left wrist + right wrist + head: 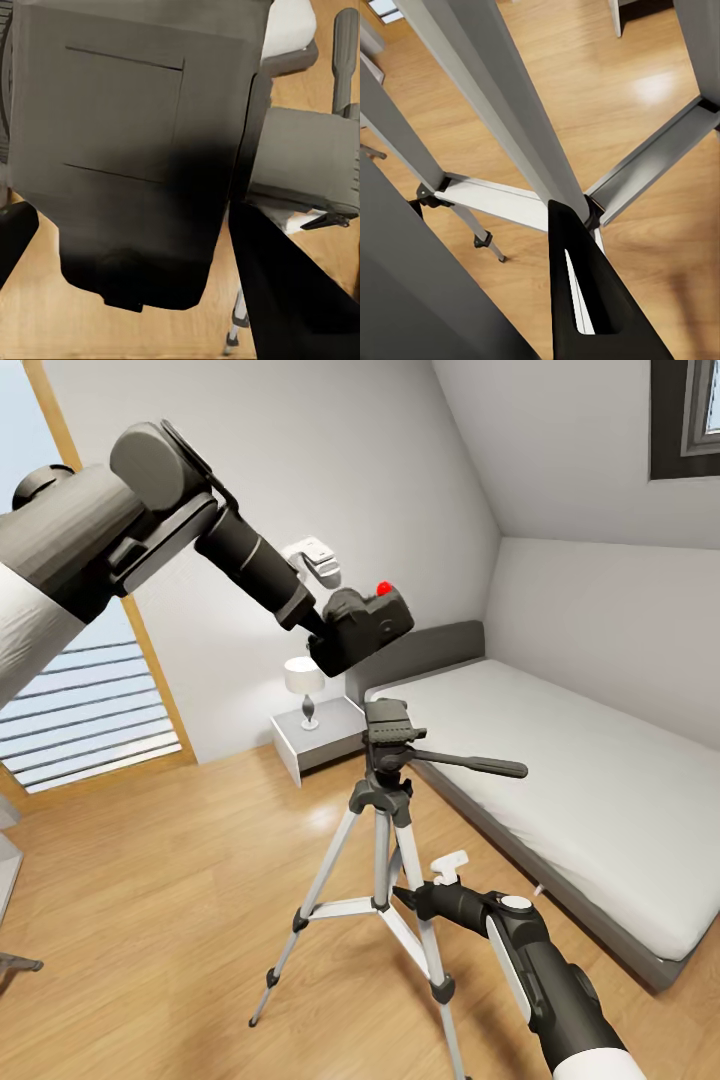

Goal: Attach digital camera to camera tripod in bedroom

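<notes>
The black digital camera (pixel 362 623) with its red button on top hangs in the air, my left gripper (pixel 322 632) shut on it. It sits a little above and left of the pan head (pixel 388 724) of the camera tripod (pixel 385 830), not touching it. In the left wrist view the digital camera (pixel 127 150) lies between the dark fingers (pixel 289 292), with the pan head (pixel 307 161) beyond. My right gripper (pixel 408 895) is low at the tripod's right leg and is not shut on it. In the right wrist view one black finger (pixel 585 300) rests against the silver legs (pixel 510 105).
The low grey bed (pixel 560 770) runs along the right, close behind the tripod. A white nightstand (pixel 318 745) with a small lamp (pixel 303 685) stands at the back wall. A slatted window (pixel 90 710) is at the left, and the tripod's long handle (pixel 470 763) points towards the bed.
</notes>
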Tool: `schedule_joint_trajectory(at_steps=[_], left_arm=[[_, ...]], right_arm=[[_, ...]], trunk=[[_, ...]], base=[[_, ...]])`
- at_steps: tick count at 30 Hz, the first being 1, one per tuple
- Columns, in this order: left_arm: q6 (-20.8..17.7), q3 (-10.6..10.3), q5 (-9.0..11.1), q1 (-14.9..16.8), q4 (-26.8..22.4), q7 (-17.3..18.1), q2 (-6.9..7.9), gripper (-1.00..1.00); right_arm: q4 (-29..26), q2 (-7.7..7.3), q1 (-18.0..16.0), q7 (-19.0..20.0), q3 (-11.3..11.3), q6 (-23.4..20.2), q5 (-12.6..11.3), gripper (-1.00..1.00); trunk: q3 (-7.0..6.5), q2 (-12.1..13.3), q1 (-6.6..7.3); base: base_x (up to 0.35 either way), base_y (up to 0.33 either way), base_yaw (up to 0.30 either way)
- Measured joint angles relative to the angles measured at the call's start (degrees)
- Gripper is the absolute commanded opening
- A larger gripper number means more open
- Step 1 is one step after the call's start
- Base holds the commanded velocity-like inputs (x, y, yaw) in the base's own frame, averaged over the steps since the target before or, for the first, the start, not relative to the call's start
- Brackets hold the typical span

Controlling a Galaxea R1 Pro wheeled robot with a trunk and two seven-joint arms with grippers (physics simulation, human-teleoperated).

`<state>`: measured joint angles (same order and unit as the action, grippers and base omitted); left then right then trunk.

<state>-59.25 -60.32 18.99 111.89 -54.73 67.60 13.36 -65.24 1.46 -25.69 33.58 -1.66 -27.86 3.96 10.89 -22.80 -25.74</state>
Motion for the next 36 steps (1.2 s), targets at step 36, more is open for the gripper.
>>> schedule_joint_trajectory(at_steps=[36], left_arm=[[-0.15,-4.95,-0.61,2.12,-1.26,4.88,-3.26,-1.0]], right_arm=[[0.0,-0.01,0.0,-0.09,0.0,0.06,0.1,-1.0]], trunk=[[0.0,0.0,0.0]], base=[[0.0,0.0,0.0]])
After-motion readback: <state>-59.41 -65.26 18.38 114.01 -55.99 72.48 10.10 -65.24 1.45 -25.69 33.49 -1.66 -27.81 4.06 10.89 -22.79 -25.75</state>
